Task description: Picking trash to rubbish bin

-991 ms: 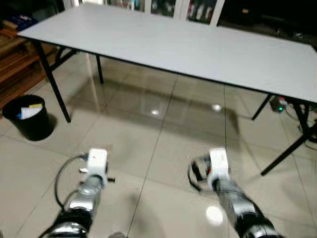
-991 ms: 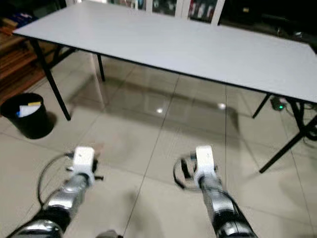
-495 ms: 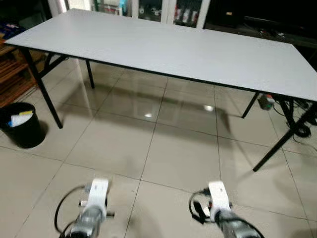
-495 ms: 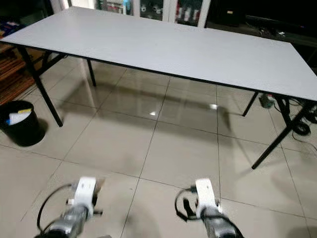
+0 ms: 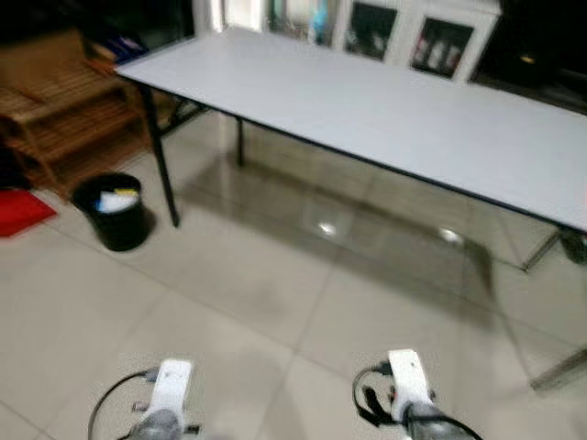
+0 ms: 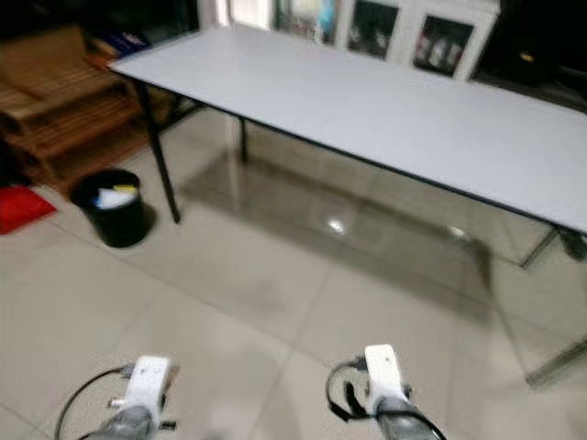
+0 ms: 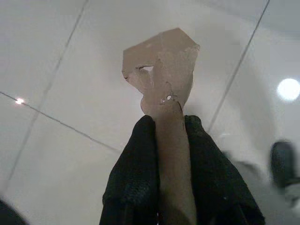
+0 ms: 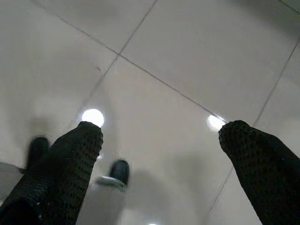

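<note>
the left hand [image 7: 161,140] is clamped on a piece of brown card [image 7: 161,75], a torn, crumpled scrap pinched between the two black fingers [image 7: 129,173], its ragged end sticking out past the tips over the tiled floor [image 7: 56,70]. the right hand [image 8: 159,140] is spread wide with nothing between its fingers [image 8: 65,159], floor tiles below it.

in the left eye view both wrists sit at the bottom edge of the frame, the left near the lower left and the right near the lower middle. the bin [image 5: 116,213], black and round with white paper inside, stands at the left of the frame, on the floor just beside the near leg of the long grey desk [image 5: 385,105] that runs across the upper half. a wooden rack [image 5: 55,110] fills the upper left and something red [image 5: 18,211] lies at the left edge. the view is a little blurred.

judging by this, the pick is done and the step in hand is the carry: the card is held, the bin is well apart, ahead and to the left. the next move calls for walking toward the bin, turning left, keeping clear of the desk leg, then bringing the left hand over the bin's mouth before letting go. the scrap is light and thin, so it may drift as it falls unless released low.
</note>
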